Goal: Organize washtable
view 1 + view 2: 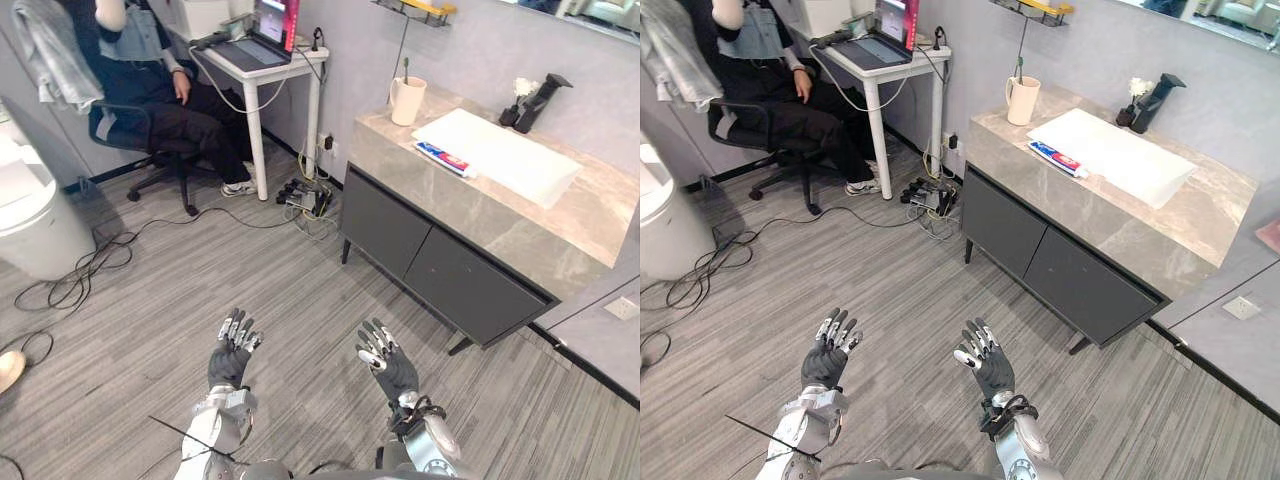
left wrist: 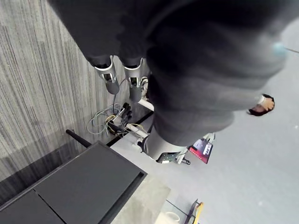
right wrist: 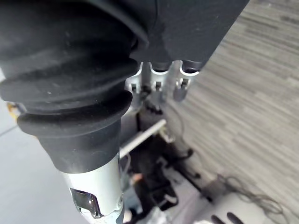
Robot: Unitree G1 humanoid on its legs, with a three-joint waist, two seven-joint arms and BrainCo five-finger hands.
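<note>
The washtable [image 1: 520, 228] has a grey stone top over dark cabinet doors [image 1: 425, 250] and stands at the right by the wall. A white basin [image 1: 505, 155] is set in its top. A red, white and blue toothpaste tube [image 1: 443, 158] lies at the basin's near edge. A cream mug [image 1: 407, 101] holding a toothbrush stands at the top's left end, and a black tap [image 1: 540, 100] stands behind the basin. My left hand [image 1: 232, 355] and right hand [image 1: 385, 360] are raised over the carpet, well short of the washtable. Both are open and hold nothing.
A person sits on a black office chair [image 1: 150, 140] at the back left, beside a white desk [image 1: 262, 60] with a laptop. A power strip and cables [image 1: 305, 197] lie on the floor left of the washtable. A white rounded toilet [image 1: 30, 225] stands far left.
</note>
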